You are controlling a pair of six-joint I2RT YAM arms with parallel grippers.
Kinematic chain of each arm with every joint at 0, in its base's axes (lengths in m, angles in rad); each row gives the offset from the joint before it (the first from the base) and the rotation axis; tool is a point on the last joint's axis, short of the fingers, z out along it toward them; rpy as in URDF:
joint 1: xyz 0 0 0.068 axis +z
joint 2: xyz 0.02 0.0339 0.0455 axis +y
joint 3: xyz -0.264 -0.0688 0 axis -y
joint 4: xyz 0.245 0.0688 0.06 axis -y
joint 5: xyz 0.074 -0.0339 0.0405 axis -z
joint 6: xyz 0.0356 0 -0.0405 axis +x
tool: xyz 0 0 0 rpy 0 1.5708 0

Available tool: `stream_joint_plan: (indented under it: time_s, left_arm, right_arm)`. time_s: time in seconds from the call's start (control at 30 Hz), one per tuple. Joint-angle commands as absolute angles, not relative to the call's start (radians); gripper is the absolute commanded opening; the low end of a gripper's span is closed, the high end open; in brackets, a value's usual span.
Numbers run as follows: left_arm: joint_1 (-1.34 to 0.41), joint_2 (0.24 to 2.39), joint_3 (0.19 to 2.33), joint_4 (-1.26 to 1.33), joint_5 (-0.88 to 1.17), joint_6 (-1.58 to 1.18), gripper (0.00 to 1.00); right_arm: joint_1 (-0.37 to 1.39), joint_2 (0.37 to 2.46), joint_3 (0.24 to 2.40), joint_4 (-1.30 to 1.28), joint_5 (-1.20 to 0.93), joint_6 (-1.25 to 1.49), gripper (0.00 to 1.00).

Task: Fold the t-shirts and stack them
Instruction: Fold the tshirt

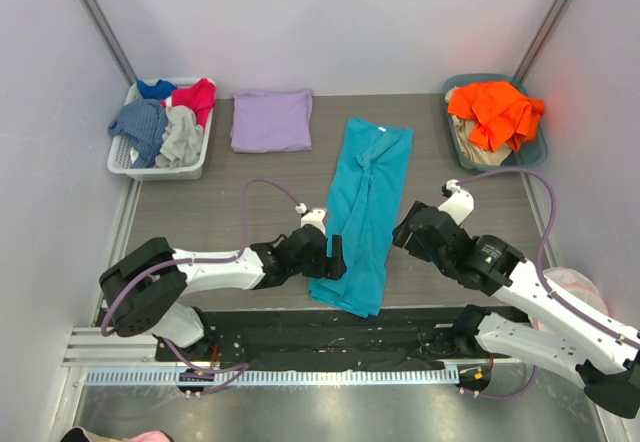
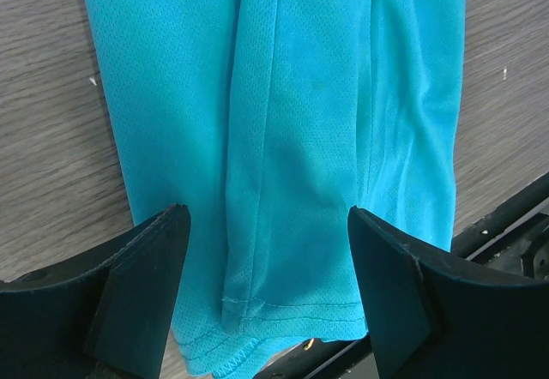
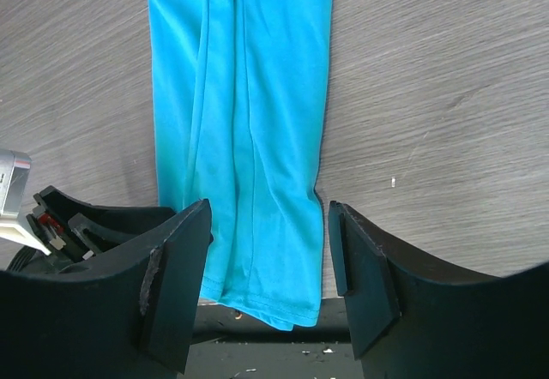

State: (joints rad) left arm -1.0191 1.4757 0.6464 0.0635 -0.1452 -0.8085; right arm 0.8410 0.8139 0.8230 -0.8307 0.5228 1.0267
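Teal t-shirt (image 2: 292,96) under left tool (image 2: 266,216)

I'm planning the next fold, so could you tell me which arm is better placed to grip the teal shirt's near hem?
Probably left: the left hand is open right at the teal shirt's hem, while the right hand sits farther up its edge.

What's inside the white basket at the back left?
The white basket holds crumpled clothes: a red garment, a blue garment, a denim-blue garment and a grey garment. Anything beneath them is covered.
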Motion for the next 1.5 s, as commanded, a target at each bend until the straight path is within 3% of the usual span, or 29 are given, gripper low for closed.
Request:
stream_joint_plan:
  time_s: [0.0, 1.2, 1.47]
  left_arm:
    - [-1.025, 1.494, 0.635, 0.129, -0.143, -0.822, 0.79]
    - [-1.14, 1.517, 0.816, 0.123, -0.066, -0.842, 0.78]
    - [-1.187, 1.662, 0.909, 0.188, -0.017, -0.867, 0.77]
  right_arm:
    - [0.841, 0.795, 0.845, -0.844, 0.568, 1.045, 0.65]
    - [0.841, 0.718, 0.813, -0.896, 0.604, 1.092, 0.65]
    - [0.841, 0.673, 0.86, -0.957, 0.666, 1.103, 0.65]
